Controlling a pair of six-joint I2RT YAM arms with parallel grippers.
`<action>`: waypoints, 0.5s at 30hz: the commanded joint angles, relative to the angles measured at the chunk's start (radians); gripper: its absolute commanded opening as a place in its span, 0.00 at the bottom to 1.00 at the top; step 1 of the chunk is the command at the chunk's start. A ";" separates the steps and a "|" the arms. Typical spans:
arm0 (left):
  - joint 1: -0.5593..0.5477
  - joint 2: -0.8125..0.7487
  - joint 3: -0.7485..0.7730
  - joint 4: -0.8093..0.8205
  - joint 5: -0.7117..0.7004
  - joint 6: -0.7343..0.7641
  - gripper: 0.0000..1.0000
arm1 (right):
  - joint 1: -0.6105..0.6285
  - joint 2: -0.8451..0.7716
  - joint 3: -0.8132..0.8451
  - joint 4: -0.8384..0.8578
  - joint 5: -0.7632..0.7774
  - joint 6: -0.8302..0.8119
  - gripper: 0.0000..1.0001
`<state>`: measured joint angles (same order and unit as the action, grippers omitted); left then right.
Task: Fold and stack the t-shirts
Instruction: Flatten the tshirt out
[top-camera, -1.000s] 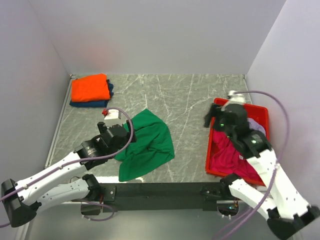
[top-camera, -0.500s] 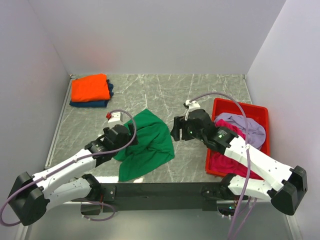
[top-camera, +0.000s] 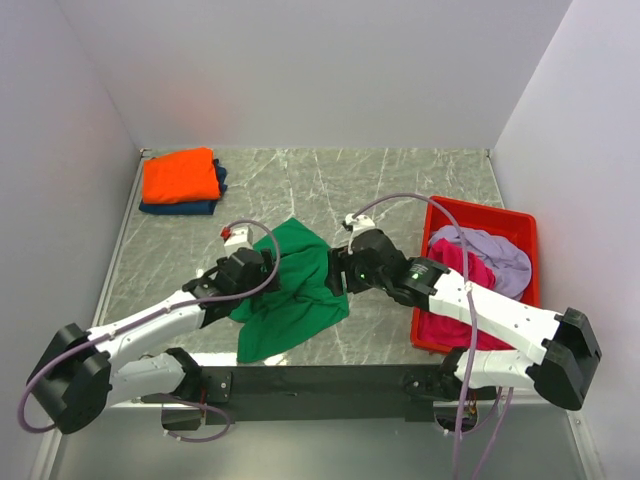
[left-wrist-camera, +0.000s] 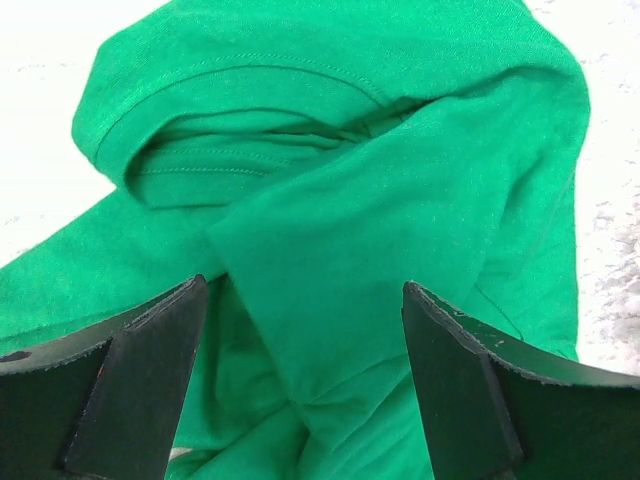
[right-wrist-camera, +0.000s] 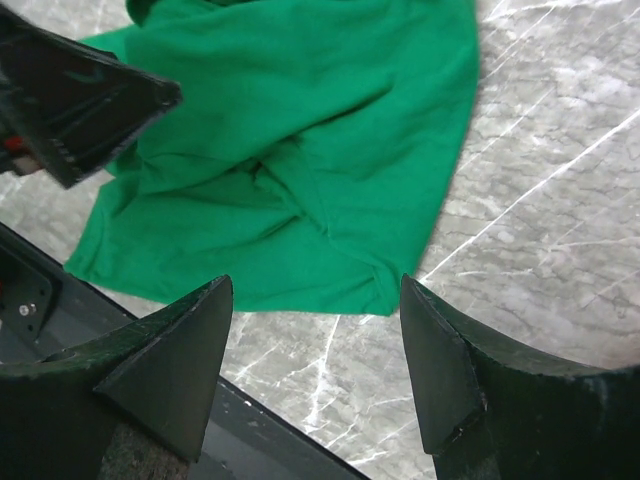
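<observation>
In the top view, the left end effector (top-camera: 266, 268) hangs over the left edge of the crumpled green t-shirt (top-camera: 300, 295). The right end effector (top-camera: 338, 270) faces it from the opposite edge. The shirt lies between them, its long axis running from beyond both back toward the arm bases, and neither arm is clearly nearer. Far beyond the left one, the orange t-shirt (top-camera: 180, 175) rests on the navy t-shirt (top-camera: 190, 207).

In the left wrist view, the left end effector (left-wrist-camera: 302, 290) is spread wide and grips nothing. Bunched green cloth lies directly below and ahead of it.

In the right wrist view, the right end effector (right-wrist-camera: 315, 285) is also wide open and empty. The shirt's hem is just ahead of its tips, with bare desk (right-wrist-camera: 560, 200) beside it.
</observation>
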<state>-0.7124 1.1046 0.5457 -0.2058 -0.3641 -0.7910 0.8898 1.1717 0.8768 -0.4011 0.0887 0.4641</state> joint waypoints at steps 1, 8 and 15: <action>0.007 -0.070 -0.030 0.020 -0.012 -0.033 0.85 | 0.014 0.028 0.027 0.051 0.020 0.005 0.74; 0.018 -0.005 -0.055 0.098 0.077 -0.037 0.84 | 0.031 0.085 0.057 0.041 0.029 0.001 0.73; 0.021 0.031 -0.059 0.178 0.152 -0.028 0.76 | 0.044 0.103 0.045 0.050 0.051 -0.005 0.73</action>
<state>-0.6968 1.1278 0.4854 -0.1116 -0.2703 -0.8104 0.9253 1.2667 0.8864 -0.3946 0.1074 0.4633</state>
